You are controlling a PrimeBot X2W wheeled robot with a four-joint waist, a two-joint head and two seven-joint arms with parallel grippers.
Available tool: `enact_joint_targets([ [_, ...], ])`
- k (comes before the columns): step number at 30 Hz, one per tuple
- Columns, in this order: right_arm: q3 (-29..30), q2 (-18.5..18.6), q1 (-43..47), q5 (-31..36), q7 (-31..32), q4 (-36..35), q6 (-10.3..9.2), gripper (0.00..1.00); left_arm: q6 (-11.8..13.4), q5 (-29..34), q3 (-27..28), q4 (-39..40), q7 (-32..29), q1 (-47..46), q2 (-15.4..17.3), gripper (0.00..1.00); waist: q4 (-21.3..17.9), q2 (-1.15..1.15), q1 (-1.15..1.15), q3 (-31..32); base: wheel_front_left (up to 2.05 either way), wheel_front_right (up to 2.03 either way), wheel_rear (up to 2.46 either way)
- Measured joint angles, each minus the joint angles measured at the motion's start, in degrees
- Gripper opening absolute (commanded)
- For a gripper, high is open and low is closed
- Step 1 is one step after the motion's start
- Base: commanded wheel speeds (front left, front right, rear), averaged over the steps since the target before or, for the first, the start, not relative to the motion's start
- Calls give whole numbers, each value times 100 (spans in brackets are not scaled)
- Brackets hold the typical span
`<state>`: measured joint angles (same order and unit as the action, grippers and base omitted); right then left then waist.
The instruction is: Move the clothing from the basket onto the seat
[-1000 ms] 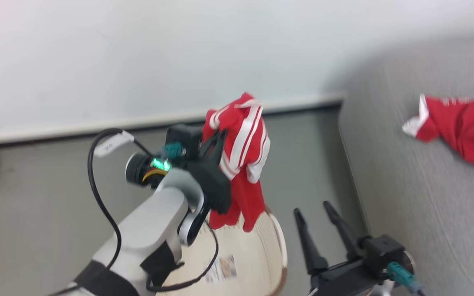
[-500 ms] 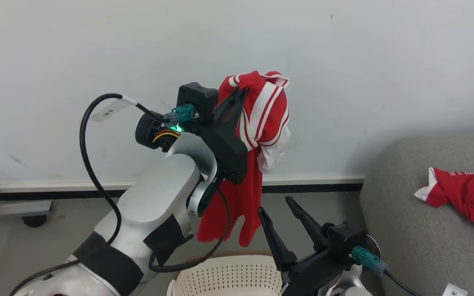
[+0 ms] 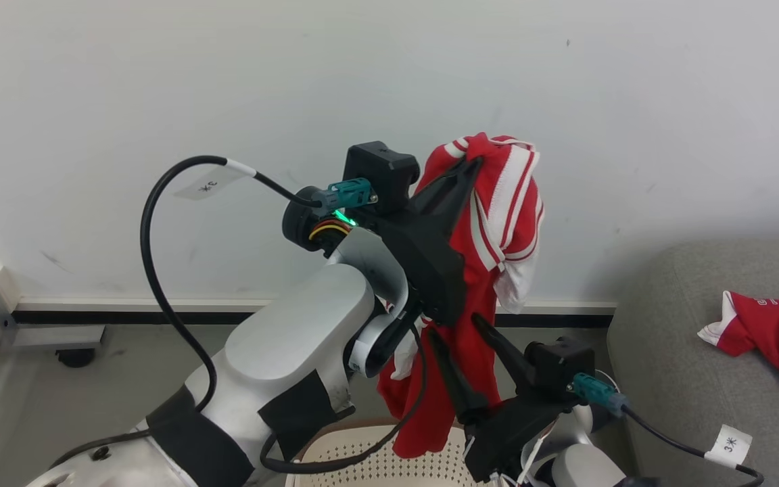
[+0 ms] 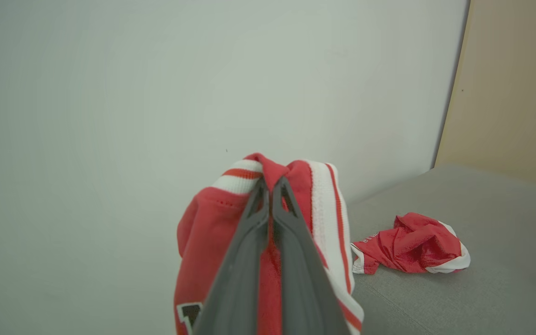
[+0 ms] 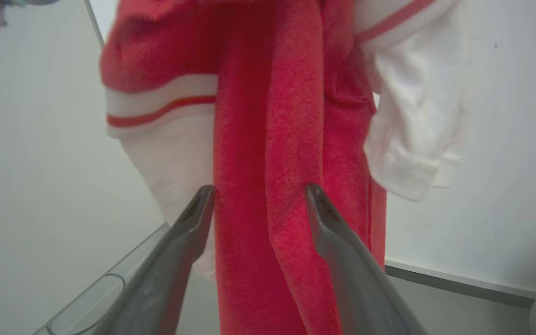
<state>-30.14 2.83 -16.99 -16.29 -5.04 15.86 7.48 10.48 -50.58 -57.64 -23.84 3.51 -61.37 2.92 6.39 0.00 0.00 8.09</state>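
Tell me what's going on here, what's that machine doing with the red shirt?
The robot is shifting laundry. The jaws of its left gripper are shut on a red jersey with white stripes, held high so it hangs above the cream laundry basket. The right gripper sits lower, jaws open, one on each side of the hanging cloth, not squeezing it. Another red garment already lies on the grey sofa seat to the right.
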Motion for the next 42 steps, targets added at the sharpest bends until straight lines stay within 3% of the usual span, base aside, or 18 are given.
enact_joint_targets([
  [7, 442, 5, -264, -100, -88, 492, 0, 100, 123, -426, -367, 626, -103, -118, 1, 0, 110, 0, 0, -106, 0, 0, 0],
  [18, 358, 3, -799, -417, -342, 1111, 0, 100, 279, -1098, -792, 1287, -34, -206, 3, 0, 140, 0, 0, -246, 0, 0, 0],
  [19, 363, 3, -827, -443, -392, 1136, 0, 29, 288, -1140, -811, 1284, -31, -206, 3, 0, 130, 0, 0, -254, 0, 0, 0],
  [20, 360, 4, -851, -444, -443, 1150, 0, 0, 304, -1193, -833, 1278, -10, -205, 2, 0, 120, 0, 0, -261, 0, 0, 0],
  [23, 314, 3, -906, -453, -470, 1258, 0, 0, 357, -1315, -868, 1174, 45, -201, -1, 0, 84, 0, 0, -276, 0, 0, 0],
  [24, 307, 4, -927, -461, -492, 1278, 0, 0, 382, -1368, -869, 1113, 67, -198, 0, 33, 70, 0, 0, -281, 0, 0, 0],
  [25, 300, 4, -944, -464, -508, 1289, 0, 0, 403, -1386, -871, 1034, 94, -194, 2, 100, 54, 0, 0, -285, 0, 0, 0],
  [33, 220, 2, -940, -483, -569, 1256, 0, 0, 467, -1414, -883, 188, 431, 180, 98, 100, -155, 0, 0, -348, 0, 0, 0],
  [42, 315, 4, -802, -149, -439, 934, 0, 0, 263, -978, -751, -298, 1106, 823, 643, 100, -719, 0, 0, -522, 0, 0, 0],
])
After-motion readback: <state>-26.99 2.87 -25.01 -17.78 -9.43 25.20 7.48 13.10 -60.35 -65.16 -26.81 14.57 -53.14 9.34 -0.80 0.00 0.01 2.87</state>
